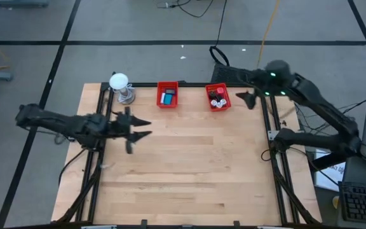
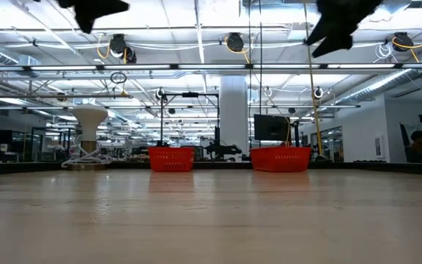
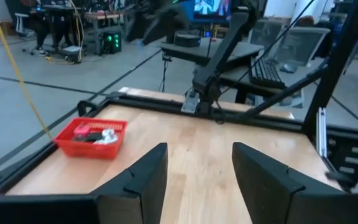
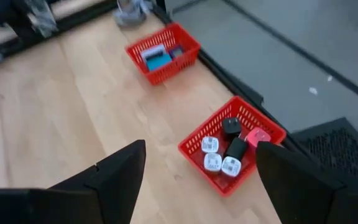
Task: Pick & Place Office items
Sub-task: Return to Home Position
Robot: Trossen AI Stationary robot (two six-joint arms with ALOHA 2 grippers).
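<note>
left hand point(image 1: 145, 128) apart, above pale wooden surface point(image 1: 189, 172) | right hand point(image 1: 241, 98) apart, near red plastic baskets point(image 2: 280, 160) | small mixed-colour office items point(image 4: 211, 144) inside baskets

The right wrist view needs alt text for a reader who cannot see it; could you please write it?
Two red baskets sit on a wooden table: the nearer basket holds white pieces, black pieces and a pink piece, the farther basket a cyan piece among others. The right gripper hangs open and empty above the table.
</note>
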